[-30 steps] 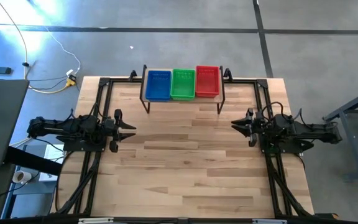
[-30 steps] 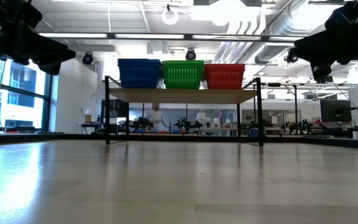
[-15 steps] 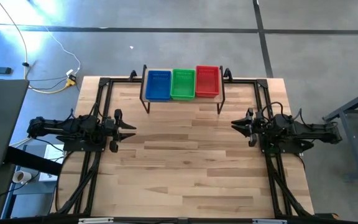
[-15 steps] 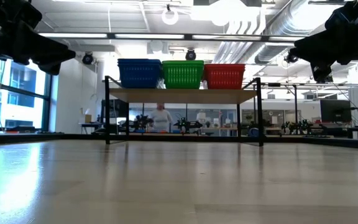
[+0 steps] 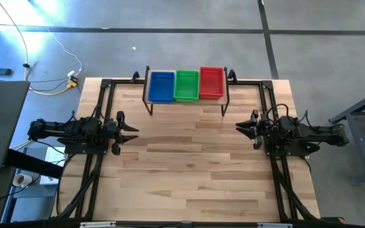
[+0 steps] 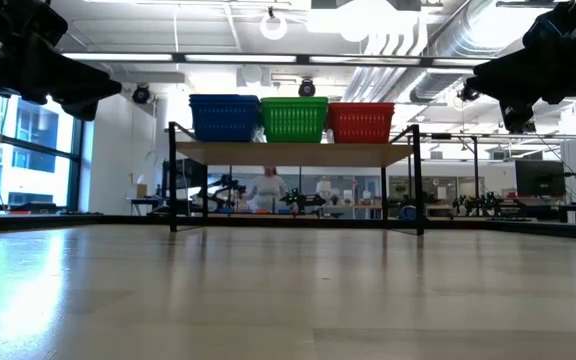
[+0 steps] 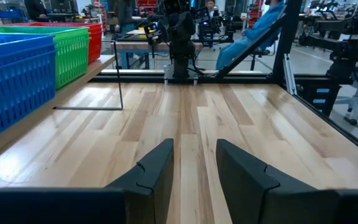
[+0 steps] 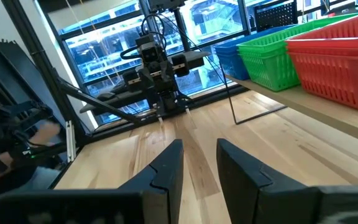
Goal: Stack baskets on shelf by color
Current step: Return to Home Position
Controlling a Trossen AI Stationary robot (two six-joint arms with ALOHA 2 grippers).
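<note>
On the shelf (image 5: 185, 101), a light wood plank on thin black legs at the table's far edge, three baskets stand in a row: blue (image 5: 161, 87) on the left, green (image 5: 186, 85) in the middle, red (image 5: 211, 83) on the right. In the low view they show as blue (image 6: 224, 117), green (image 6: 294, 118) and red (image 6: 361, 122). Whether each is one basket or a stack, I cannot tell. My left gripper (image 5: 134, 132) waits at the table's left side and my right gripper (image 5: 241, 126) at its right side. Both point level toward the middle, open, with nothing between the fingers.
The wooden tabletop (image 5: 189, 164) lies bare between the two arms and toward the near edge. A black metal frame (image 5: 103, 95) runs along the table's sides. A person (image 6: 266, 187) stands in the room beyond the shelf.
Both arms and the baskets have kept still. The person in the room behind the shelf has walked a little to the right.
</note>
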